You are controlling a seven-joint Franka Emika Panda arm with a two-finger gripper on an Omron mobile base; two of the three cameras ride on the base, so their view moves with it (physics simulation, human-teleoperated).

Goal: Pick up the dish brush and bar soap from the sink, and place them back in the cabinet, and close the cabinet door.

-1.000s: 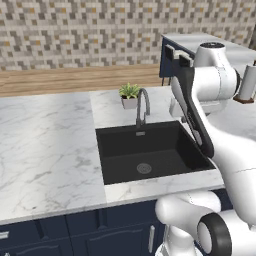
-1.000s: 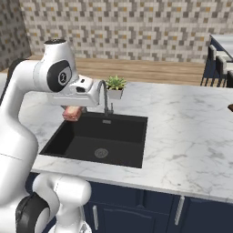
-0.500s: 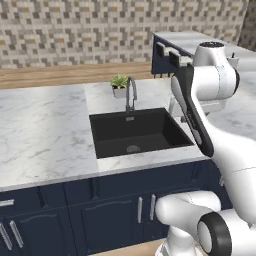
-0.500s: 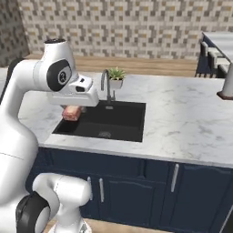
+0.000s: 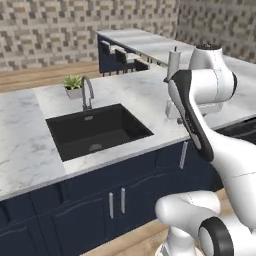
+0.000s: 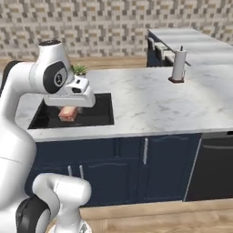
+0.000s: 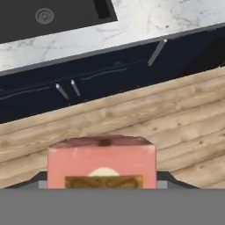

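Soap [image 7: 101, 163], a pinkish block, sits pinched in the claw [image 6: 69, 113], which is spread fairly wide around it, over the wooden floor in front of the counter.

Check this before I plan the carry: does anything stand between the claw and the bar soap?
Nothing visible does. The pinkish-orange rectangular bar soap sits in the claw itself, gripped between its fingers and held above the wooden plank floor.
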